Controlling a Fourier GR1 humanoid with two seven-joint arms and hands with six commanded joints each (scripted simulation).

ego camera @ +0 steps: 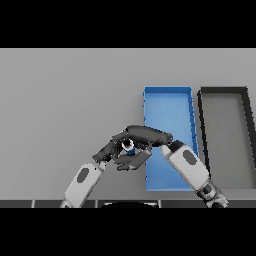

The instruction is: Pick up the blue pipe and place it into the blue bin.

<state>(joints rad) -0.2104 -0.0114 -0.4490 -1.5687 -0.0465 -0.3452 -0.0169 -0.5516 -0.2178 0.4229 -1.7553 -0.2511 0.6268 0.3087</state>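
The blue pipe (128,145) is a small upright piece with a pale top, just left of the blue bin (168,102). My right hand (148,134) reaches in from the lower right and arches over the pipe, fingers and thumb curled round it. Much of the pipe is hidden by those fingers. My left hand (107,151) comes in from the lower left and lies close against the pipe's left side with relaxed fingers. Whether the pipe rests on the table or is lifted I cannot tell.
A dark grey bin (248,120) stands right of the blue bin, their long sides nearly touching. My right forearm (189,167) lies across the blue bin's near end. Grey table stretches to the left and far side.
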